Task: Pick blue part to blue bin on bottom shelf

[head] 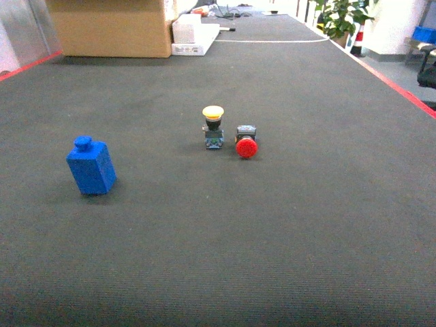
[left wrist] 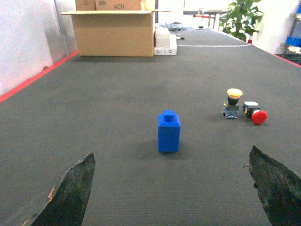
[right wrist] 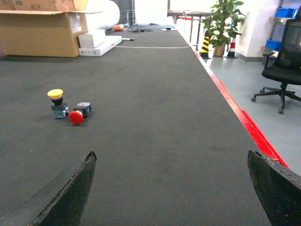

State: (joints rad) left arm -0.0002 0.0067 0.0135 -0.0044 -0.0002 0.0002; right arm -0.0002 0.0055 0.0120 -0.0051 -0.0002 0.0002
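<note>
From my head camera, the blue part (head: 90, 167) stands upright on the dark floor mat (head: 286, 231), toward the mat's left side, well apart from two push buttons near the middle: a yellow-capped one (head: 213, 127) standing up, and a red-capped one (head: 246, 142) lying on its side just beside it. Neither of my arms shows in this view.

My left wrist camera gives what the head view doesn't: my left end effector (left wrist: 174, 188), fingers (left wrist: 68, 195) spread wide at the bottom corners of the frame, nothing between them, with the blue part standing ahead, centred in the gap and apart from both fingers. The red stripe (left wrist: 33, 77) along the mat's left edge shows clearly here, and an open cardboard box (left wrist: 115, 30) sits at the far left end.

My right wrist camera misses the blue part entirely. My right end effector (right wrist: 174, 188) is also spread and holding nothing. This view best catches the office chair (right wrist: 282, 61) off the mat's right edge and the potted plant (right wrist: 223, 23) beyond. The fingers' lower parts are cut off by the frame in both wrist views. I can see blue bins on a shelf beyond the mat's right edge.
</note>
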